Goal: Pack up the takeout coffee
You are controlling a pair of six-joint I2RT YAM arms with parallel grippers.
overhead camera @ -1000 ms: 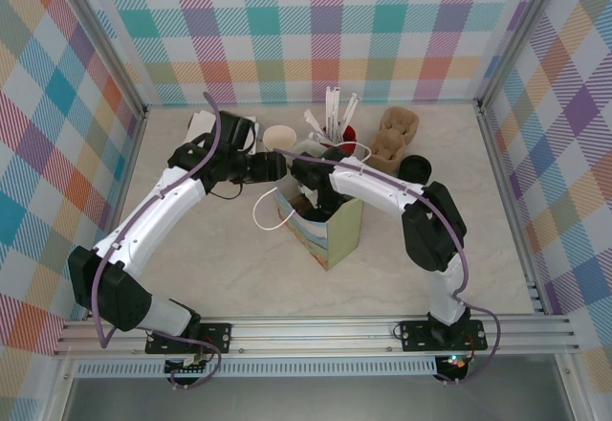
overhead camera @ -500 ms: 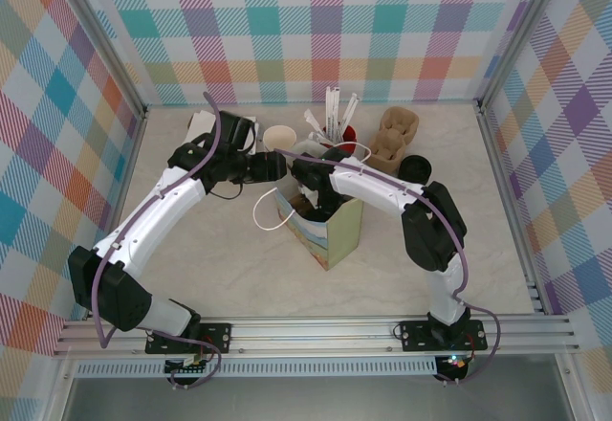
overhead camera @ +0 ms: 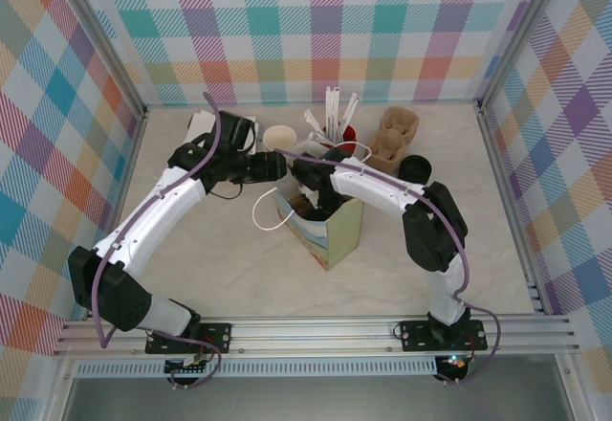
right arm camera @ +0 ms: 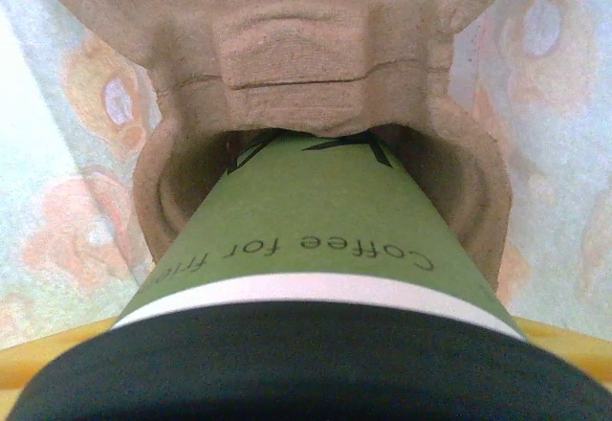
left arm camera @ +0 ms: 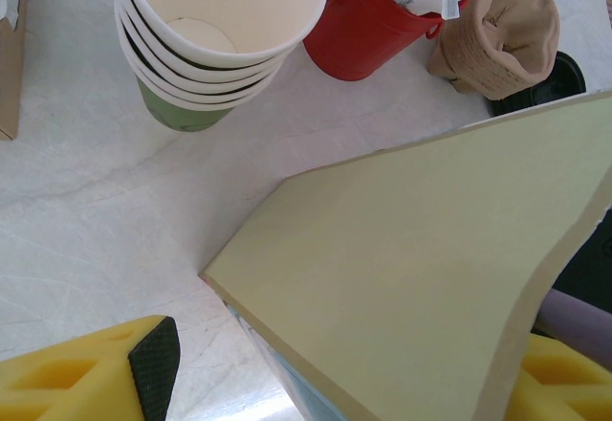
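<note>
Down inside the bag (overhead camera: 330, 239), the takeout coffee (right arm camera: 306, 239) sits in a pocket of the pulp carrier (right arm camera: 287, 57), likely against tipping; the right fingers (right arm camera: 29, 362) flank its lid (right arm camera: 287, 368), grip unclear, while the spread, empty left fingers (left arm camera: 67, 383) straddle the bag's wall, seemingly steadying it.

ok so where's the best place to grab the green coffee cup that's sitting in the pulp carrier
Probably the upper wall of the green coffee cup, just under its black lid, coming down from above. Its base is sunk in a socket of the pulp carrier, which wraps the lower part, so only the upper band is free.
</note>
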